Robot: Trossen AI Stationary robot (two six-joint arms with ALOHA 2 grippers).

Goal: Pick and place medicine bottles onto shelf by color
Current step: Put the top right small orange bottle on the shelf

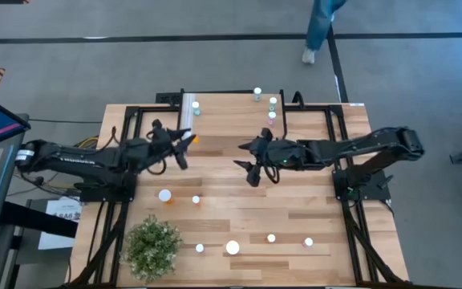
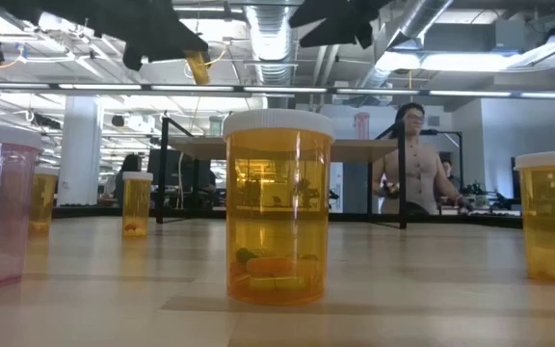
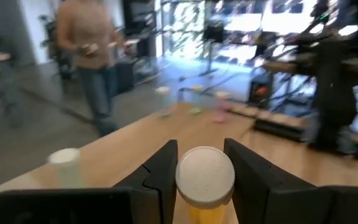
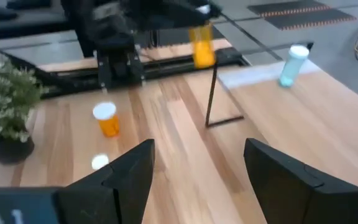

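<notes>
nearest in the low view, a big orange bottle (image 2: 277, 207) with pills at the bottom: likely light, rigid, slick plastic, best pinched across the body just under the white cap. farther back, left gripper (image 3: 204, 180) clamped on a small orange bottle (image 1: 192, 140) held up near the shelf (image 1: 259, 128); right gripper (image 4: 197, 168) spread wide and empty over mid-table. only from the left wrist, the cap between the fingers; from above, a teal bottle (image 1: 196, 106) on the shelf's far-left white strip.
</notes>
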